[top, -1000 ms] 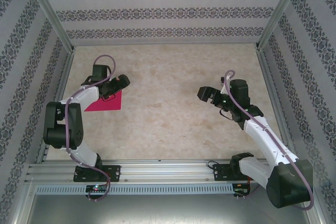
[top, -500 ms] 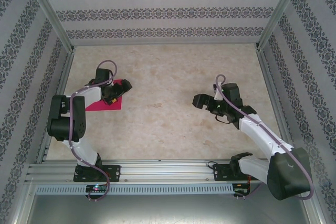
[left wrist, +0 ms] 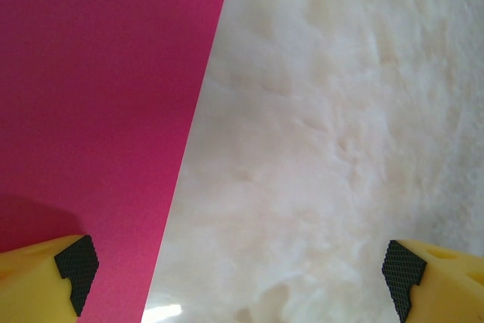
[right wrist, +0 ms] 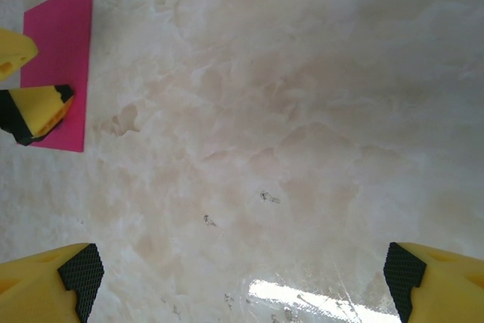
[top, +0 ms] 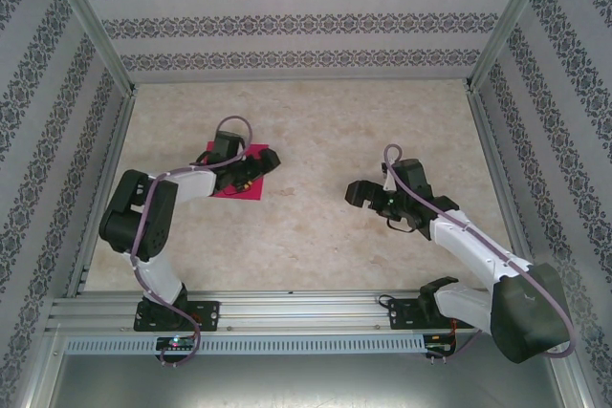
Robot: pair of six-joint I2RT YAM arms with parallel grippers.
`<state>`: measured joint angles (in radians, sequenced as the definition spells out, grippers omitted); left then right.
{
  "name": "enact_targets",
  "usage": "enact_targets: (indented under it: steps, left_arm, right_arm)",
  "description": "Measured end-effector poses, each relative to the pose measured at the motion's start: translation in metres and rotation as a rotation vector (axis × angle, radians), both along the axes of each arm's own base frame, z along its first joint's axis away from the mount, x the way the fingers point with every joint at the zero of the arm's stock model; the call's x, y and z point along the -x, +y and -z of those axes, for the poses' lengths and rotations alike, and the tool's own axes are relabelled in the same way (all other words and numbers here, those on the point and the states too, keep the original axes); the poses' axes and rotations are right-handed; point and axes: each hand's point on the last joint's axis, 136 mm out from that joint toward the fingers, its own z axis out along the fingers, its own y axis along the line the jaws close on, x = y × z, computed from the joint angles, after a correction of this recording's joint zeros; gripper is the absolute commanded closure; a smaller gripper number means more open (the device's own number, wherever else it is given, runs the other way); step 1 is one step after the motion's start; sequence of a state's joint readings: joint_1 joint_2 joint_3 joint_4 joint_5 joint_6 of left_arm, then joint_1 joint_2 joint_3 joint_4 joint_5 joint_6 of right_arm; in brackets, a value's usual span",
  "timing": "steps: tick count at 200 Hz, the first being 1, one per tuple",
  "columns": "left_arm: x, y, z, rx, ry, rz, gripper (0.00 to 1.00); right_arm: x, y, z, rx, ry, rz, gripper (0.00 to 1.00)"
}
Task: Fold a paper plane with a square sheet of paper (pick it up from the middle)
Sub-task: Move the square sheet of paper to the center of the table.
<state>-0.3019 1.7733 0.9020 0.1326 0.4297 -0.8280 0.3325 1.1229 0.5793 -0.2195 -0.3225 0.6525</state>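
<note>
Over the last second the square sheet of paper [left wrist: 98, 96] has slid rightward on the desk [top: 316, 121] with your left end effector [left wrist: 240, 270], which hangs wide open and empty, straddling the sheet's right edge. Your right end effector [right wrist: 242, 277], also open and empty, has moved nearer but sits well right of the sheet. The sheet lies flat and unfolded, so centre over its middle before you grasp.

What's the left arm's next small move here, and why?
Probably slide the left gripper sideways toward the paper's middle before lowering: its open jaws straddle the paper's edge, one fingertip over pink, the other over bare table.
</note>
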Motion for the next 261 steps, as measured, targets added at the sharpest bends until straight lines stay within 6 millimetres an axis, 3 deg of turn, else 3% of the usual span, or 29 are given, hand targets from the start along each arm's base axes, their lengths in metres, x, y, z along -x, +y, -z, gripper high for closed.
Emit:
enact_targets:
  steps: [31,55,79,104,123,145,190,261]
  left_arm:
    - [0.014,-0.035,-0.002,0.025,0.016,0.061,0.00]
    - [0.023,-0.035,-0.005,0.016,0.042,0.059,0.00]
    - [0.029,-0.016,-0.027,-0.044,0.009,0.004,0.00]
    - [0.037,0.015,-0.073,-0.098,-0.106,-0.079,0.00]
    - [0.045,0.046,-0.102,-0.137,-0.191,-0.154,0.00]
    - [0.058,0.075,-0.117,-0.199,-0.254,-0.219,0.00]
    - [0.074,0.103,-0.111,-0.295,-0.271,-0.279,0.00]
    - [0.080,0.138,-0.093,-0.423,-0.244,-0.391,0.00]
  right_arm:
    - [0.004,0.006,0.001,0.006,0.003,-0.015,0.02]
    - [0.008,0.017,0.002,0.002,0.009,-0.040,0.02]
    - [0.007,0.037,0.005,0.001,0.022,-0.081,0.06]
    - [-0.001,0.068,0.002,0.007,0.028,-0.131,0.08]
    - [-0.008,0.094,-0.008,0.009,0.005,-0.167,0.09]
    - [-0.018,0.128,-0.022,0.005,-0.030,-0.216,0.08]
    - [-0.045,0.187,-0.031,-0.009,-0.059,-0.279,0.09]
    - [-0.079,0.249,0.003,0.000,-0.016,-0.330,0.12]
